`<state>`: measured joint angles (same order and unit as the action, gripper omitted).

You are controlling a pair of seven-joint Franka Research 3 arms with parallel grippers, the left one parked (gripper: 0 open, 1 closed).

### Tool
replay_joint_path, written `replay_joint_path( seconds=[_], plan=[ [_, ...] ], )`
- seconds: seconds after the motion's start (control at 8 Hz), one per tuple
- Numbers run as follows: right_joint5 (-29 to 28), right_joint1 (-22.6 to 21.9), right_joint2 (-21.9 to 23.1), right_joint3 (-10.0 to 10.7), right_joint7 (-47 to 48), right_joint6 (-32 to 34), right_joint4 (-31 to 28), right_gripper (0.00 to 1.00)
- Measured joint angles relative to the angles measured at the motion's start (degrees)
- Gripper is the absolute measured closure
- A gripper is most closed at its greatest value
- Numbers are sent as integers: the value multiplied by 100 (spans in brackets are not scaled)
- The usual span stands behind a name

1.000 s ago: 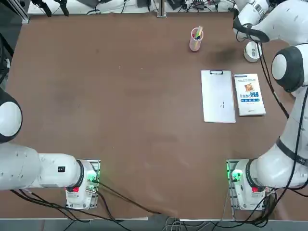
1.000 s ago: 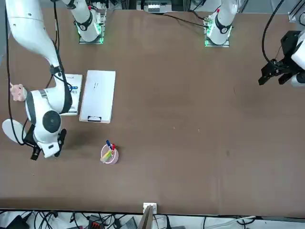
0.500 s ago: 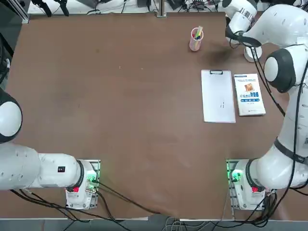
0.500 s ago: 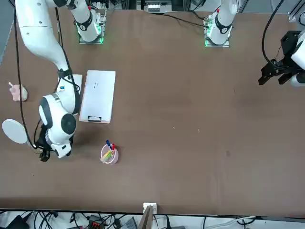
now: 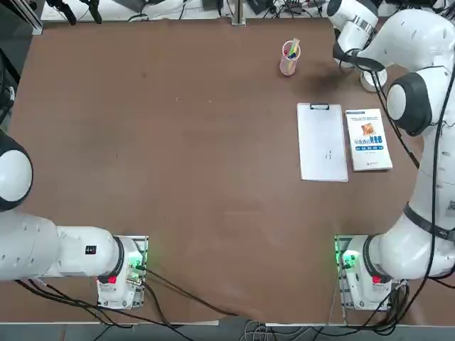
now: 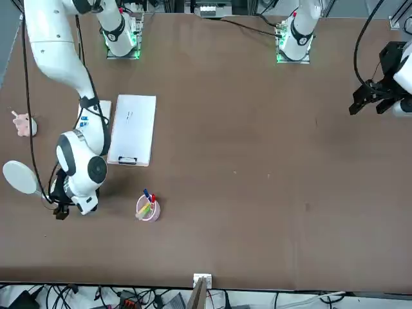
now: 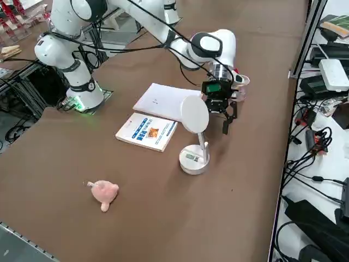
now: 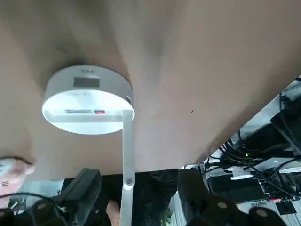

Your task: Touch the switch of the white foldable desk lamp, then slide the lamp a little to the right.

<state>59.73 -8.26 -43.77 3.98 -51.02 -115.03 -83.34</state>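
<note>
The white foldable desk lamp (image 7: 194,159) stands upright near the table's right edge, its round base down, thin arm up and flat head (image 7: 194,114) on top. The front view shows the lamp (image 6: 19,177) beside my right wrist. My right gripper (image 7: 228,119) hangs open just beyond the lamp's head, on the pen cup's side, not touching it. In the right wrist view the gripper (image 8: 141,190) has its fingers spread wide, with the lamp (image 8: 87,94) ahead and its arm running down between them. In the top view the arm hides most of the lamp (image 5: 370,79).
A pink pen cup (image 5: 288,58) stands left of the lamp. A white clipboard (image 5: 323,142) and a blue-and-white booklet (image 5: 367,139) lie side by side nearer the robot. A small pink toy (image 7: 103,192) lies near the table's right edge. Cables and boxes line the far edge.
My right wrist has swung away from the lamp toward the pen cup, uncovering the lamp's head in the front view. Most of that shift came early; it has barely moved since.
</note>
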Motion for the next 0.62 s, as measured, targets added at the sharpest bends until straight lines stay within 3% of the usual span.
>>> replay_joint_path(
  seconds=[0.38,0.5,0.62],
  plan=[
    [251,88,-141,98,-1,8,55,0],
    [319,108,-204,114,-1,12,56,5],
    [439,123,-253,133,-1,12,57,24]
  ],
)
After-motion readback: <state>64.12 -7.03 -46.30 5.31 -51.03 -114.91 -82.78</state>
